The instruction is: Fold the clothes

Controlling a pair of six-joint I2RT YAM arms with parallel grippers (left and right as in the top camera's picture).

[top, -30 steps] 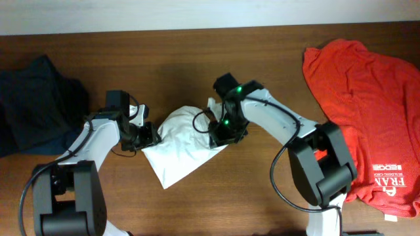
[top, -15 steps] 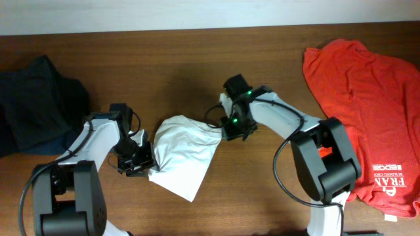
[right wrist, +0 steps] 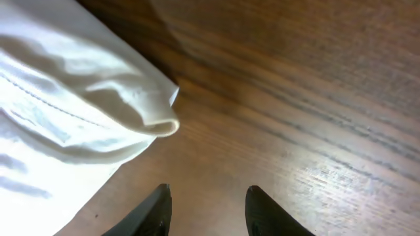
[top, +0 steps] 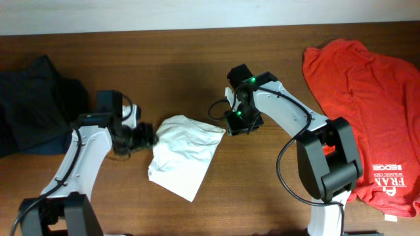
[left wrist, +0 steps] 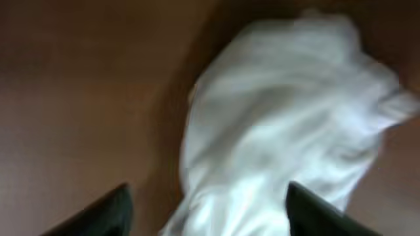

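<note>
White T-shirt [top: 182,154] | laid crumpled at counter [top: 190,72] centre | left gripper [left wrist: 207,196] held spread, blurred, at its left edge | right gripper [right wrist: 207,200] held spread, nothing pinched, over bare wood beside its right corner

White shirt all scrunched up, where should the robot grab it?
Probably the rolled hem corner of the white shirt, nearest the right gripper. That edge curls up off the table, so its open jaws could slide in from the bare-table side and pinch it.
</note>
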